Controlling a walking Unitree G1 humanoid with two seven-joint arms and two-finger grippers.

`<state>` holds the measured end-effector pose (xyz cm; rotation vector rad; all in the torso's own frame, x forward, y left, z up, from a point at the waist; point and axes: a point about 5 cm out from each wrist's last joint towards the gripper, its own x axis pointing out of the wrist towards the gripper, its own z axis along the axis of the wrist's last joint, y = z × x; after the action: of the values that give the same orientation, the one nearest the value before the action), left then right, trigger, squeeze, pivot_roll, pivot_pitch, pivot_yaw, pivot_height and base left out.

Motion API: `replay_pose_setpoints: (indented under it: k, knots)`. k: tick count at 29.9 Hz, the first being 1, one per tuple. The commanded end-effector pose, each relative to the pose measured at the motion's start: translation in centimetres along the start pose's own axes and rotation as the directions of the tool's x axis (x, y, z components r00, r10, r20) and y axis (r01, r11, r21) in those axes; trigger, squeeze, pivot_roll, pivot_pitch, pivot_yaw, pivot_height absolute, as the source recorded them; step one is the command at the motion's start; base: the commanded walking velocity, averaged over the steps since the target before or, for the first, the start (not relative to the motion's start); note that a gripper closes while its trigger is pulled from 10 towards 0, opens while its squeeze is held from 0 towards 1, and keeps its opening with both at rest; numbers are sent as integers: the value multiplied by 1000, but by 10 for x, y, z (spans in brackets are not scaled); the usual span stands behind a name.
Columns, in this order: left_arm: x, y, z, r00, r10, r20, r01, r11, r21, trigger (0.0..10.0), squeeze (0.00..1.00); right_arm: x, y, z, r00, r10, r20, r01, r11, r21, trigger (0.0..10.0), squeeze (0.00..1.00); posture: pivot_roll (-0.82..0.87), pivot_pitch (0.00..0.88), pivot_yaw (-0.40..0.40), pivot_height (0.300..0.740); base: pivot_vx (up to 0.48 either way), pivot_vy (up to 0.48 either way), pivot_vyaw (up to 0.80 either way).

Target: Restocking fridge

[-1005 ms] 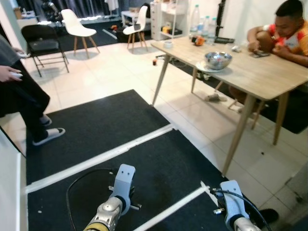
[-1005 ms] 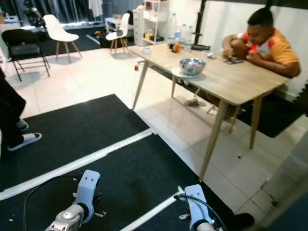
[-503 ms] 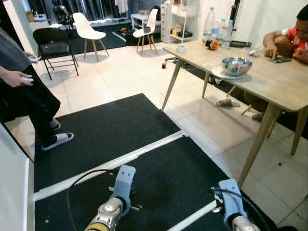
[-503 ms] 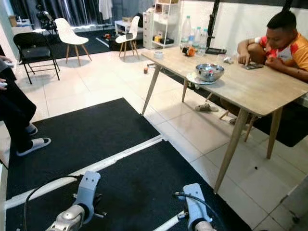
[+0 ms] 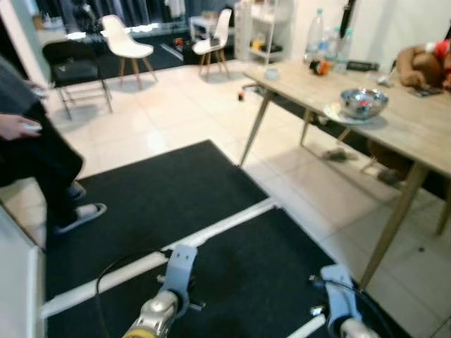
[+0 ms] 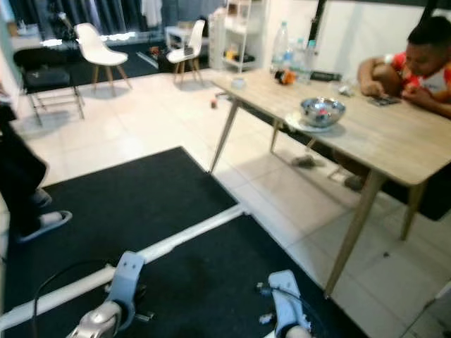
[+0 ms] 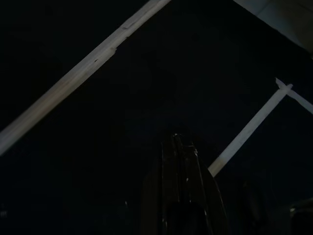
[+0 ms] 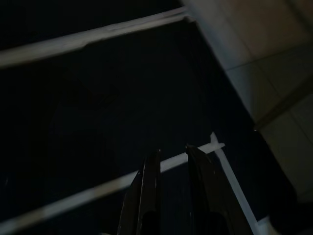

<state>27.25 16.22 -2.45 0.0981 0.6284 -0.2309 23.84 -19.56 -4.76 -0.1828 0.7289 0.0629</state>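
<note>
end effectors idle over black mat (image 5: 176, 204): left (image 7: 178, 147) closed, right (image 8: 173, 161) slightly apart, both empty

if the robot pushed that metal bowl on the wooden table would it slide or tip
The metal bowl sits on a pale plate, so a push would probably shift both together or slide the bowl off the plate. Its shiny rounded wall looks smooth, likely slippery for thin fingers. It seems wide and low, so tipping looks unlikely, though its contents are too blurred to judge.

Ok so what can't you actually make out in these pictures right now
- Contents of the metal bowl on the wooden table: blurred in both eye views.
- Seated person: cut off by the right eye view's edge.
- Standing person: cut off by the left eye view's edge.
- Left end effector: dark wrist view.
</note>
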Motion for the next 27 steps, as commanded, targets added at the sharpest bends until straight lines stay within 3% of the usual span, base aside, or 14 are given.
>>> replay_pose_setpoints:
  k: [1,6,27]
  knots:
    - [1,-2,0,1000,-9,-6,9,1000,-1,10000,0,-1,-7,-2,1000,-18,-6,18,1000,12,10000,0,-146,0,31,740,349,0,-800]
    - [0,-2,0,1000,-9,-7,9,1000,0,10000,0,-1,-6,-1,1000,-18,1,18,1000,21,10000,0,-146,0,31,740,349,0,-721]
    - [1,-3,1,1000,-16,-9,16,1000,9,10000,0,0,-3,0,1000,-4,2,5,1000,-9,10000,0,-150,0,37,740,350,0,0]
